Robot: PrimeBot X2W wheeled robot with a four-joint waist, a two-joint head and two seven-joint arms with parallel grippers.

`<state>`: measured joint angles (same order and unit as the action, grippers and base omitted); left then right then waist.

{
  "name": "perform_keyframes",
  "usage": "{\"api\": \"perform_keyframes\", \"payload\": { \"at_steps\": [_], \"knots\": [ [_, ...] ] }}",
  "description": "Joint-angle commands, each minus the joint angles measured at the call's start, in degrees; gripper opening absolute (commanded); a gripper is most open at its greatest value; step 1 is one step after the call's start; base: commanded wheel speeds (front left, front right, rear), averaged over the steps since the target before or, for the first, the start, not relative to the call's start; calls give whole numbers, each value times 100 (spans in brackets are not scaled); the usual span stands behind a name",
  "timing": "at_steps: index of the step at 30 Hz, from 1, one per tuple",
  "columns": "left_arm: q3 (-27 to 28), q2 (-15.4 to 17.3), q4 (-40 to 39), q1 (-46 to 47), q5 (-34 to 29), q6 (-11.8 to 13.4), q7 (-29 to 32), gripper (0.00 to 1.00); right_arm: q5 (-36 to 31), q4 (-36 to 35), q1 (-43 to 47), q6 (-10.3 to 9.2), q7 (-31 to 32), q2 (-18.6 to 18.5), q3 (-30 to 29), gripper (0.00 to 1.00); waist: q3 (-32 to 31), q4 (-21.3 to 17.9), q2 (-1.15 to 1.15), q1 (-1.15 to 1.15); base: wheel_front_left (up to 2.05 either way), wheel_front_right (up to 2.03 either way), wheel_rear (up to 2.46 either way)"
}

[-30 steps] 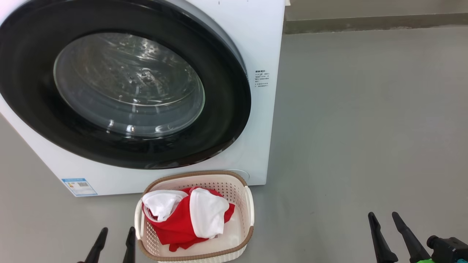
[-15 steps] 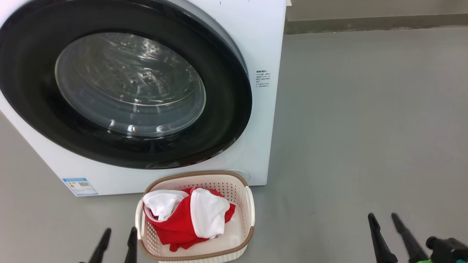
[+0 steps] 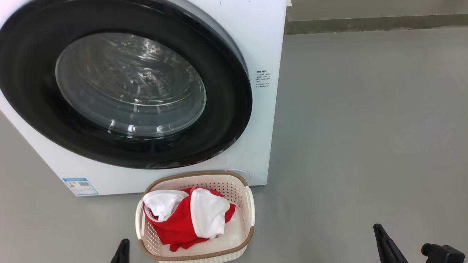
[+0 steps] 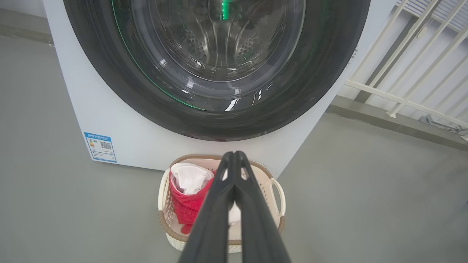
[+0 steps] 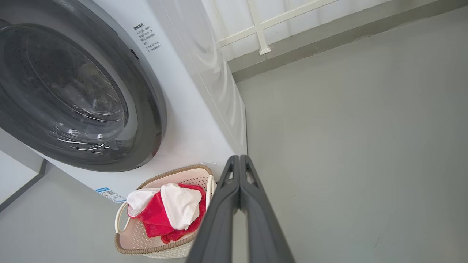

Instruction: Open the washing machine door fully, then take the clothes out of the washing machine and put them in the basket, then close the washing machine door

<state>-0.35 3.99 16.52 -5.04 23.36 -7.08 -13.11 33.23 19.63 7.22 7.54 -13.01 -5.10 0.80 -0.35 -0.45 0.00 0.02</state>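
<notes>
I saw left gripper (image 4: 234,155) and right gripper (image 5: 239,157) pinched shut, empty; basket (image 3: 234,188) with clothes (image 3: 175,226) sat before washer (image 3: 256,36), door (image 3: 226,120) closed.

clothes (image 3: 186,219) in basket (image 3: 234,182), just before washing machine (image 3: 256,44).

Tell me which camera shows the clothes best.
The head view: it looks down into the basket, so the clothes lie unobstructed. In the left wrist view the left gripper crosses them; the right wrist view shows them obliquely.
</notes>
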Motion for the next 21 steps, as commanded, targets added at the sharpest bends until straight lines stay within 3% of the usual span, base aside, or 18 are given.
{"api": "perform_keyframes", "payload": {
  "at_steps": [1, 21],
  "knots": [
    [58, 36, -131, 101, 136, -4, 37, 0, 149, -151, -112, 0, 28, -54, -40, 0, 5, 0, 0, 0, 0, 0, 0],
    [168, 11, -148, 285, 1316, -10, 373, 0, 1156, -219, -333, -1, 364, -8, -161, 0, 16, 8, 0, -2, 0, 0, 0]
  ]
}}
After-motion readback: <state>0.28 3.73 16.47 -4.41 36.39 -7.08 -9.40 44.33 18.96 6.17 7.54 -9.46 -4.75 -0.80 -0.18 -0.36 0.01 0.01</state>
